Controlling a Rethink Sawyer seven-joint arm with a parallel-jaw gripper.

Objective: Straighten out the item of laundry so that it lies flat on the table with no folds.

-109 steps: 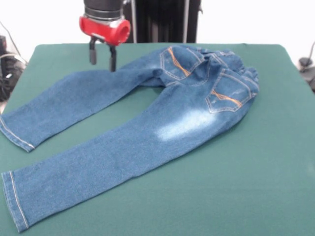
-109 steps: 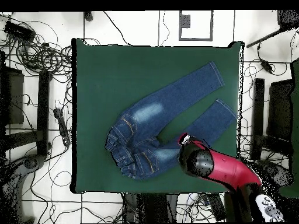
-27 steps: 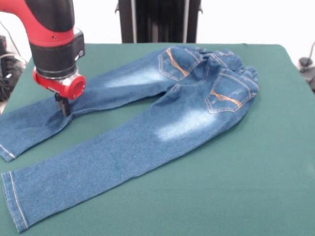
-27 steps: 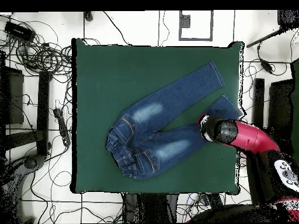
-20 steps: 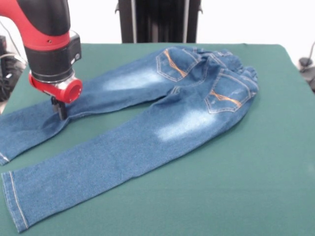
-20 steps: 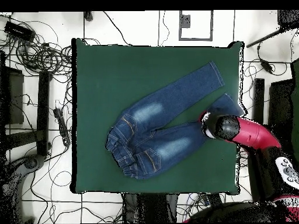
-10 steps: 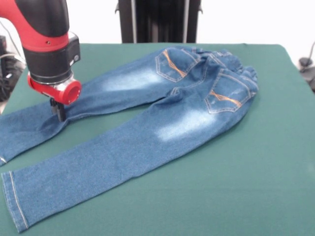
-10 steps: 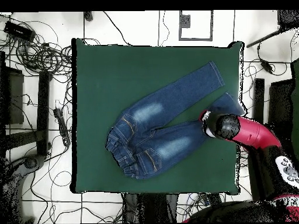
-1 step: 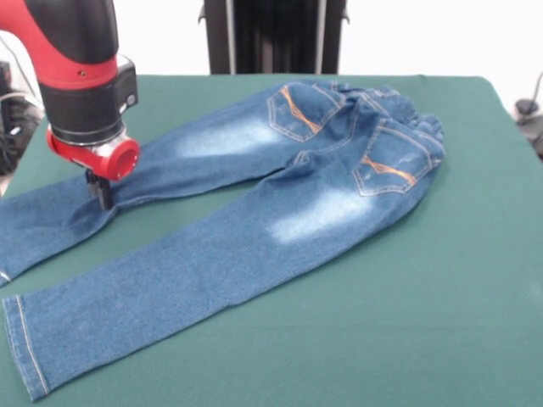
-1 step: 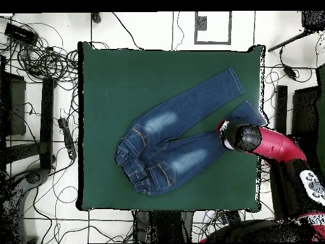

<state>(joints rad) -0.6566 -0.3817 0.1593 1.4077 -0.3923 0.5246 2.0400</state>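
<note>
At nine o'clock the claw point(image 9: 100, 191) is down on the jeans point(image 9: 254, 220), its tips closed, pinching the denim of the far leg. The jeans sprawl across the green table point(image 9: 407, 322), legs fanned toward eight o'clock, waistband bunched up at one o'clock.

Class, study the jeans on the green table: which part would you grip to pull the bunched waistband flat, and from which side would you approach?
Probably grip the elastic waistband edge of the jeans, coming straight down from above. In the front view it looks gathered and raised off the table, offering a ridge to pinch; both legs already lie mostly flat.
</note>
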